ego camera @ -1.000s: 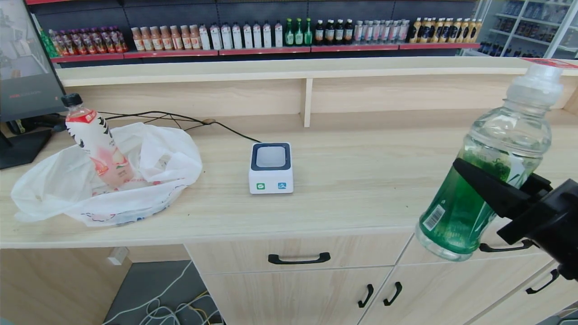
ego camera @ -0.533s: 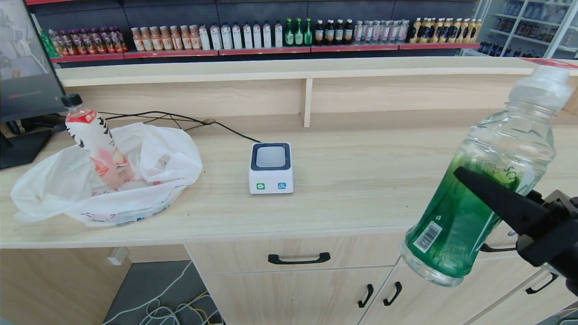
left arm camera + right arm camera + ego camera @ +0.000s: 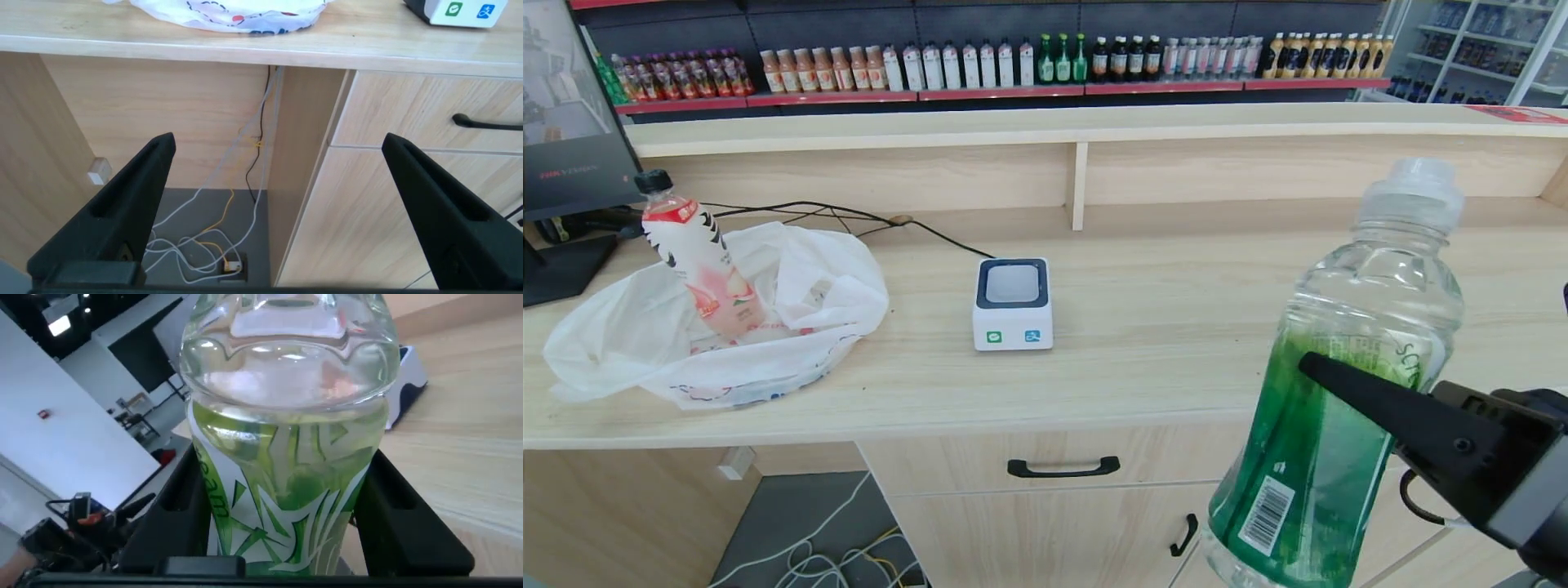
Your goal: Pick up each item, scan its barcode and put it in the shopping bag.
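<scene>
In the head view, the right gripper [image 3: 1339,380] is closed tight around the middle of the green drink bottle [image 3: 1372,278]. The bottle is tilted to the right, cap on top, low down in front of the counter [image 3: 1176,343]. Its barcode [image 3: 1267,516] is near the bottom. The scanner [image 3: 1012,304] sits to the robot's left of the bottle and farther back, so the right arm is nearer. The shopping bag [image 3: 825,294] lies farther left. In the left wrist view, the left gripper [image 3: 278,212] is wide open, empty, below the counter edge. In the right wrist view, a black finger [image 3: 409,514] presses each side of the bottle.
</scene>
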Robot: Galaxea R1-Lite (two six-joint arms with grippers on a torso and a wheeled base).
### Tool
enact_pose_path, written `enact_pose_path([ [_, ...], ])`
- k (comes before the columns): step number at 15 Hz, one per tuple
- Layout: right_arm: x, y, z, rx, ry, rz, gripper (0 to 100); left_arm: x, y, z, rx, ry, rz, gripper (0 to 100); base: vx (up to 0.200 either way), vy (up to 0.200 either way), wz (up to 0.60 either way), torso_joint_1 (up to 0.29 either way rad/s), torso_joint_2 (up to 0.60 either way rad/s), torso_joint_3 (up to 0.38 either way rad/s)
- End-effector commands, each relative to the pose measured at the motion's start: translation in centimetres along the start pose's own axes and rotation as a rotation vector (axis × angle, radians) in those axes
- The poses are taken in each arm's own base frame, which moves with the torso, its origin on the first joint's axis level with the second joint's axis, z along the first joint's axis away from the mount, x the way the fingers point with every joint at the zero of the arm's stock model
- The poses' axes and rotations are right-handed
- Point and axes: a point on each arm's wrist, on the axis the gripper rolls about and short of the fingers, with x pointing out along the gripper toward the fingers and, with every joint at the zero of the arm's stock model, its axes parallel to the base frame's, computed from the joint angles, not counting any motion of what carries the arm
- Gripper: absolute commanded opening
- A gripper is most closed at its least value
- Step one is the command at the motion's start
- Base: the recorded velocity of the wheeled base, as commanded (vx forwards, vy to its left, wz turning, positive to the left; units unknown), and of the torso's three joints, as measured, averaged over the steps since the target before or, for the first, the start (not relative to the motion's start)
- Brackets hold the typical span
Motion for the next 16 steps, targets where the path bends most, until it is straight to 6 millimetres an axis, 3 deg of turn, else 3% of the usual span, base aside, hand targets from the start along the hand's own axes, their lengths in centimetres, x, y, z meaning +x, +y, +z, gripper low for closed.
enact_pose_path([
  [1, 1.4, -0.7, -0.8, 0.066, 0.053, 0.0, 0, 0.0, 0.0, 0.0, 0.0, 0.0, 0.0, 100, 0.0, 0.0, 0.0, 0.0, 0.0, 0.0],
  [5, 4.9, -1.6, -1.0, 0.26, -0.027, 0.099, 0, 0.0, 0.0, 0.0, 0.0, 0.0, 0.0, 100, 0.0, 0.0, 0.0, 0.0, 0.0, 0.0],
  [8, 6.0, -1.0, 0.0, 0.299, -0.062, 0.148, 0, 0.0, 0.0, 0.0, 0.0, 0.0, 0.0, 100, 0.0, 0.0, 0.0, 0.0, 0.0, 0.0],
  [13, 5.1, 1.2, 1.2, 0.393, -0.083, 0.24, 0, 0.0, 0.0, 0.0, 0.0, 0.0, 0.0, 100, 0.0, 0.0, 0.0, 0.0, 0.0, 0.0],
  [16, 3.5, 3.2, 1.2, 0.445, -0.06, 0.32, 0, 0.0, 0.0, 0.0, 0.0, 0.0, 0.0, 100, 0.0, 0.0, 0.0, 0.0, 0.0, 0.0],
])
